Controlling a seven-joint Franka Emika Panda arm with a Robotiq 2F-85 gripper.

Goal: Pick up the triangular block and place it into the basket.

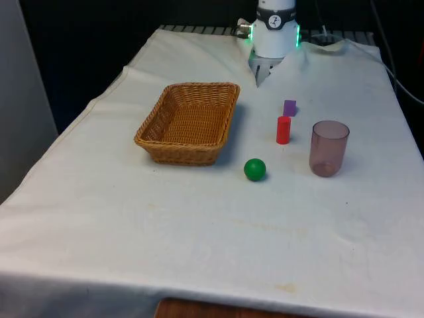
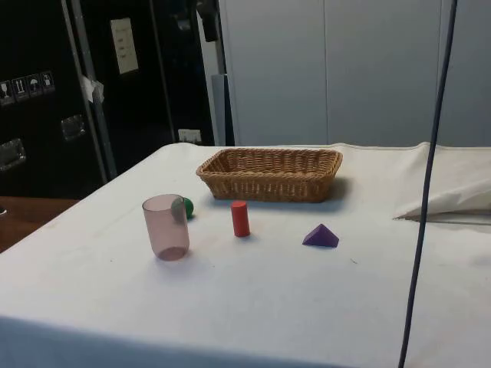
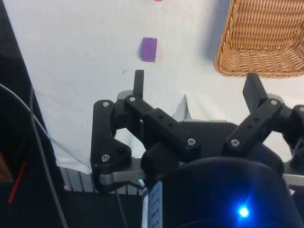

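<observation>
The purple triangular block (image 1: 289, 107) lies on the white cloth, to the front view's right of the wicker basket (image 1: 189, 122). In the side view the block (image 2: 321, 236) sits in front of the basket (image 2: 270, 172), apart from it. My gripper (image 1: 261, 74) hangs high above the table, on the front camera's side of the block and well clear of it. The wrist view shows the gripper (image 3: 194, 85) open with nothing between its fingers, the block (image 3: 149, 49) ahead of one finger (image 3: 138, 83), and a corner of the basket (image 3: 261, 38) beyond the other.
A red cylinder (image 1: 283, 129) stands just in front of the block. A green ball (image 1: 254, 169) lies nearer the camera. A translucent pink cup (image 1: 328, 148) stands at the front view's right. A cable (image 2: 426, 184) hangs in the side view's foreground.
</observation>
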